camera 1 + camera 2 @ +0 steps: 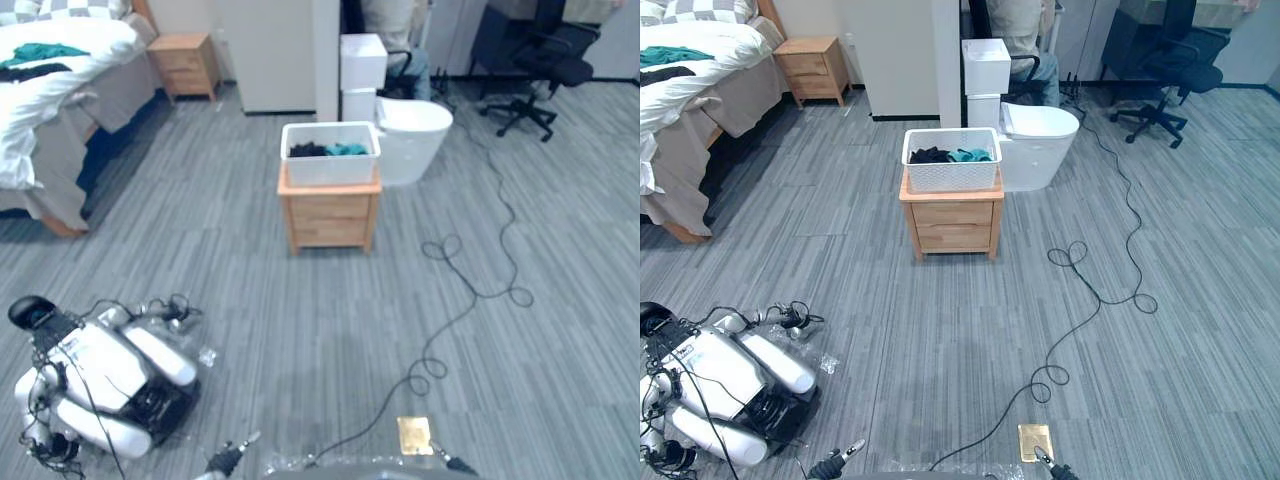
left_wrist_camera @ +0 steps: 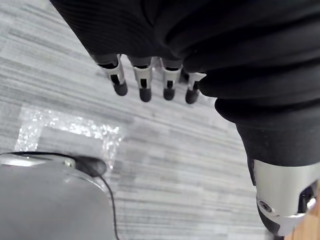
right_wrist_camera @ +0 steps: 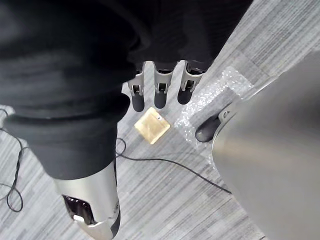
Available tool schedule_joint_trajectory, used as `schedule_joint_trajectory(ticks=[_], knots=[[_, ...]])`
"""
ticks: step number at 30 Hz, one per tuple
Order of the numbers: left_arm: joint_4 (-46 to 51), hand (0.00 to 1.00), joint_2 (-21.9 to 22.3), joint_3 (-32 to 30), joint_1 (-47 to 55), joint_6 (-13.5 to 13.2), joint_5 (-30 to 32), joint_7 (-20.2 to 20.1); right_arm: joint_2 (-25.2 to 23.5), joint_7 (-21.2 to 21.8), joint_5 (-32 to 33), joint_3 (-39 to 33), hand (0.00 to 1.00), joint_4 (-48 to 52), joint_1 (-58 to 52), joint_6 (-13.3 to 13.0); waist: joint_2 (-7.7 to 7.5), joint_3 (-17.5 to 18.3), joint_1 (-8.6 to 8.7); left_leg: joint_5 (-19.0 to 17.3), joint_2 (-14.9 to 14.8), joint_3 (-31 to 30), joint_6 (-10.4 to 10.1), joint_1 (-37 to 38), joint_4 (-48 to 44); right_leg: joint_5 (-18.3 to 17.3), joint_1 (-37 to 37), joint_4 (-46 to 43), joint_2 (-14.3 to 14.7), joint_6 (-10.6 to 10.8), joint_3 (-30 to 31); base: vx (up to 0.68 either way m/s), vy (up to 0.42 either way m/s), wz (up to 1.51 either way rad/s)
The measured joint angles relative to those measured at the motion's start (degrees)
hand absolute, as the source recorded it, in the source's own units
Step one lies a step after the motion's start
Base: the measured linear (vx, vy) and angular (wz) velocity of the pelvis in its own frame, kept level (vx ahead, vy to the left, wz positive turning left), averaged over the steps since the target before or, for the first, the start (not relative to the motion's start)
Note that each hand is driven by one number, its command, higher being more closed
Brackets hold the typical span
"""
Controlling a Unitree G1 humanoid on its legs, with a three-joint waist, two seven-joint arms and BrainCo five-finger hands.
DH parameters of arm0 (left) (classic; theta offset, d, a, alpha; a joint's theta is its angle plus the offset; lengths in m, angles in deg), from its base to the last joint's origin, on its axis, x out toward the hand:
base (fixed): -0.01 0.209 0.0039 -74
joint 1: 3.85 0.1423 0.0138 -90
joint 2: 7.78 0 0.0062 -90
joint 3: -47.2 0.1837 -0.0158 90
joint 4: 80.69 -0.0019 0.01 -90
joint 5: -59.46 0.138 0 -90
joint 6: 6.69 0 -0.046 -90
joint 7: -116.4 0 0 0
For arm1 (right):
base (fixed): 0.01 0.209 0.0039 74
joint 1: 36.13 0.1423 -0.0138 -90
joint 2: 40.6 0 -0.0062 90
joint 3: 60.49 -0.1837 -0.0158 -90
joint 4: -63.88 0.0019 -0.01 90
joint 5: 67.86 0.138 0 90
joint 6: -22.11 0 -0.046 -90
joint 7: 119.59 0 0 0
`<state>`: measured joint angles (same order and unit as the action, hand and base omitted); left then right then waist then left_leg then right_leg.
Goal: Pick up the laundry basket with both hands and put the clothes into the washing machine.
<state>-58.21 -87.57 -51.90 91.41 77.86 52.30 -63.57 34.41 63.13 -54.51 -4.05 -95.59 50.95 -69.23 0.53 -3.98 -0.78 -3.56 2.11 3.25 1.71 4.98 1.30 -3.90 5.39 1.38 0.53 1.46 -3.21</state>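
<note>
A white laundry basket [image 1: 330, 158] holding dark and teal clothes [image 1: 950, 155] stands on a small wooden two-drawer cabinet [image 1: 330, 215] in the middle of the grey floor, some way ahead of me. My left hand [image 2: 144, 84] hangs over the floor near my body, fingers straight and holding nothing. My right hand [image 3: 160, 92] hangs the same way, with a brass floor plate [image 3: 152, 126] below its fingertips. Both hands are far from the basket.
A white rounded fixture [image 1: 415, 138] and a white box [image 1: 362, 60] stand just behind the basket. A bed [image 1: 55, 90] and a nightstand [image 1: 185, 62] are at the far left. Another robot [image 1: 100, 385] lies on the floor, lower left. An office chair [image 1: 540, 60] and a seated person [image 1: 395, 40] are at the back.
</note>
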Motion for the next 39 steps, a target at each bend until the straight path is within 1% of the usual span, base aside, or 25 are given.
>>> schedule_joint_trajectory(ticks=[2,3,4,5,7,8,11,12,15,16,17,18,19,22,23,25,27,29,31,32,35,36,37,38,39], knots=[[0.0,0.00,0.1,0.3,-0.6,0.0,0.0,0.0,-0.1,0.0,0.1,-1.8,0.00,0.5,0.2,0.0,0.26,-0.6,0.11,-1.9,0.9,-1.1,0.7,-1.6,-2.5,-5.1,-3.6,-8.5,-1.5,2.5,-1.6,0.03,0.030,0.31],[0.1,0.00,0.9,0.6,-1.1,0.0,0.0,0.0,0.1,0.0,0.3,-2.4,0.00,1.3,-0.8,0.0,0.69,-1.4,0.03,-2.5,1.6,-1.8,1.6,-1.2,-3.1,-8.0,-6.3,-17.1,-3.1,5.5,-3.1,0.02,0.053,0.29],[0.2,0.00,1.1,0.6,-1.7,0.0,0.0,0.0,0.2,0.0,0.4,-2.3,0.00,1.9,-1.0,0.0,0.90,-2.0,-0.14,-2.8,1.8,-1.9,1.8,-1.1,-3.4,-9.0,-8.7,-23.0,-3.9,5.8,-4.0,0.01,0.089,0.34],[0.6,0.00,0.8,0.5,-1.8,0.1,0.1,-0.1,0.1,0.3,0.7,-1.7,0.00,4.3,-1.3,0.0,0.58,-2.3,-0.02,-4.2,3.3,-2.6,2.0,-0.5,-4.5,-9.4,-16.6,-41.0,-7.9,3.8,-6.3,0.00,0.082,0.25],[1.6,0.00,0.4,0.1,-1.6,0.2,0.1,-0.1,-0.2,1.2,0.9,-0.3,0.00,5.9,-2.3,-0.1,-0.25,-3.6,0.08,-6.1,4.3,-3.3,3.1,1.4,-5.6,-8.9,-22.5,-54.2,-11.5,1.2,-7.0,0.15,0.067,0.25],[1.8,0.00,0.5,-0.1,-1.5,0.5,0.1,-0.1,0.0,1.2,0.8,0.2,0.00,5.7,-2.3,-0.2,-0.33,-3.6,-0.03,-7.7,3.8,-3.5,3.3,3.0,-6.2,-9.1,-24.6,-56.4,-11.8,1.5,-7.6,0.31,0.065,0.02],[2.4,0.00,0.9,-0.6,-2.3,0.9,0.1,-0.1,-0.1,1.2,2.0,-0.6,0.00,5.4,-2.3,-0.3,-0.32,-3.9,0.20,-10.0,2.1,-3.7,3.1,5.9,-5.8,-10.0,-27.0,-50.5,-10.8,1.8,-11.3,0.33,0.010,-0.11],[2.4,0.00,1.6,-0.6,-3.2,1.1,0.1,-0.2,-0.6,1.2,2.0,-2.5,0.00,5.2,-1.9,-0.3,-0.13,-3.9,0.48,-11.5,0.5,-3.8,2.9,6.9,-5.8,-9.8,-27.7,-42.6,-9.5,1.4,-13.4,0.57,-0.068,0.09],[2.2,0.00,3.1,-0.6,-5.1,1.1,0.8,-1.4,-1.7,1.1,2.2,-8.0,0.00,2.1,-1.8,0.6,0.11,-3.9,2.49,-13.6,-3.5,-5.9,1.1,9.4,-3.9,-1.5,-28.5,-19.4,-5.0,0.9,-16.0,0.53,-0.109,0.37],[2.2,0.00,3.4,-1.0,-4.8,1.2,1.4,-1.5,-2.2,1.0,3.1,-9.7,0.00,1.8,-2.0,0.8,0.49,-3.8,3.14,-14.3,-5.1,-6.4,-0.2,11.0,-3.4,1.5,-28.4,-17.4,-3.4,-0.1,-14.4,0.69,-0.204,0.44],[2.2,0.00,3.4,-2.7,-4.7,1.3,2.1,-2.4,-2.8,1.0,4.0,-11.4,0.00,1.8,-2.1,0.8,0.02,-3.6,3.02,-15.0,-6.3,-7.0,-1.4,11.4,-6.9,7.0,-27.5,-18.2,-1.6,-4.7,-12.2,0.70,-0.226,0.25],[2.2,0.00,3.7,-3.4,-4.8,1.3,2.3,-2.5,-2.7,1.1,4.6,-12.0,0.00,1.8,-2.3,0.7,0.19,-3.5,3.01,-15.2,-7.3,-7.4,-2.0,10.7,-10.1,6.5,-26.8,-19.5,-1.0,-6.2,-12.9,0.73,-0.251,0.21],[2.5,0.00,4.2,-5.2,-5.2,1.3,2.3,-2.5,-3.0,1.2,5.2,-13.8,0.00,2.7,-1.6,0.6,0.88,-3.6,3.06,-13.5,-8.0,-7.5,-4.8,7.9,-19.8,3.2,-25.0,-21.2,-0.5,-6.9,-13.9,0.85,-0.338,0.22],[5.4,0.00,6.4,-8.7,-4.5,1.1,1.0,-2.5,-2.3,1.2,6.3,-11.2,0.00,5.7,-1.3,0.5,3.50,-5.0,1.79,2.2,-9.7,-7.7,-9.8,-6.0,-56.5,-2.6,-14.2,-17.9,3.2,-8.1,-13.7,0.75,-0.249,-0.05],[6.4,0.00,5.7,-8.5,-3.9,1.2,0.3,-2.5,-1.8,1.0,6.9,-9.3,0.00,5.5,0.7,0.5,4.01,-5.8,0.32,0.4,-10.0,-7.2,-7.3,-12.8,-70.2,-3.5,-7.2,-14.6,4.8,-8.8,-11.6,0.93,-0.233,-0.43],[6.8,0.00,4.5,-7.3,-3.9,1.1,-0.6,-2.5,-1.4,0.9,7.0,-7.2,0.00,4.8,3.3,0.4,2.04,-7.1,-0.67,-2.7,-9.5,-5.4,-4.7,-18.7,-73.4,-3.5,-0.6,-11.4,4.6,-8.8,-9.4,0.59,-0.130,-0.47],[9.0,0.00,3.7,-6.5,-4.0,0.8,-2.3,-2.5,-1.5,0.8,7.3,-4.9,0.00,4.4,5.8,0.2,1.04,-7.6,-1.89,-5.8,-9.1,-4.4,-4.3,-25.4,-67.0,-3.5,4.8,-8.5,3.9,-8.8,-7.7,0.46,-0.052,-0.45],[9.3,0.00,3.5,-6.0,-4.0,0.0,-3.3,-2.3,-0.7,0.5,7.4,-3.7,0.00,4.1,8.8,-0.5,0.87,-7.7,-3.26,-5.9,-7.6,-2.8,-4.3,-29.2,-42.8,-5.9,10.5,-5.4,2.1,-6.3,-4.8,0.55,0.050,-0.75],[8.4,0.00,3.8,-5.6,-2.9,0.0,-3.3,-2.2,0.3,-0.1,7.5,-3.5,0.00,4.9,8.6,-1.0,2.61,-6.6,-3.26,-2.9,-7.2,-3.1,-6.4,-27.6,-20.7,-8.1,13.3,-3.0,2.0,-5.1,-3.1,0.58,0.184,-0.62],[8.2,0.00,3.6,-4.6,-1.7,0.0,-3.3,-2.0,0.8,-0.3,7.4,-1.8,0.00,5.0,7.7,-1.0,3.36,-5.7,-3.72,3.1,-6.2,-4.9,-5.8,-28.7,-19.8,-11.3,14.8,-3.3,1.6,-4.5,-1.2,0.72,0.318,-0.60],[5.0,0.00,1.6,-5.1,-1.6,0.1,-3.2,-0.9,0.0,-0.2,7.3,1.3,0.00,4.7,5.3,-0.7,-0.12,-4.9,-3.16,4.3,-2.8,-3.5,-1.7,-25.8,-21.9,-13.7,10.1,-20.5,-3.3,-4.6,1.7,0.63,0.272,-0.25],[4.3,0.00,-0.2,-5.0,-1.3,0.3,-3.3,-0.9,-0.6,-0.1,6.7,1.2,0.00,2.3,4.8,-0.7,-3.73,-4.7,-3.18,2.3,0.4,-1.6,0.0,-20.2,-19.2,-7.4,2.0,-41.2,-7.1,2.6,3.5,0.74,0.275,-0.18],[4.0,0.00,-0.5,-4.9,-1.2,0.3,-3.3,-0.9,-0.7,0.0,6.7,0.8,0.00,1.9,4.6,-0.7,-4.09,-4.7,-2.90,1.9,0.8,-1.6,0.4,-19.3,-19.0,-4.9,1.0,-44.4,-7.5,3.9,3.8,0.72,0.235,0.03],[3.8,0.00,-0.8,-4.5,-1.4,0.7,-3.3,-0.9,-0.8,0.0,6.3,-0.5,0.00,0.9,3.1,-0.6,-4.55,-4.5,-2.32,0.0,2.0,-1.7,1.3,-15.9,-19.1,0.1,-3.0,-55.5,-9.0,6.6,4.2,0.33,0.086,0.27],[4.1,0.00,-0.7,-4.4,-1.4,0.7,-3.3,-0.9,-0.8,0.1,6.2,-0.6,0.00,0.8,2.5,-0.6,-4.36,-4.5,-2.29,-1.1,2.3,-2.0,1.6,-14.1,-19.1,-0.1,-5.0,-60.1,-9.8,6.2,3.5,0.54,0.125,0.29]])
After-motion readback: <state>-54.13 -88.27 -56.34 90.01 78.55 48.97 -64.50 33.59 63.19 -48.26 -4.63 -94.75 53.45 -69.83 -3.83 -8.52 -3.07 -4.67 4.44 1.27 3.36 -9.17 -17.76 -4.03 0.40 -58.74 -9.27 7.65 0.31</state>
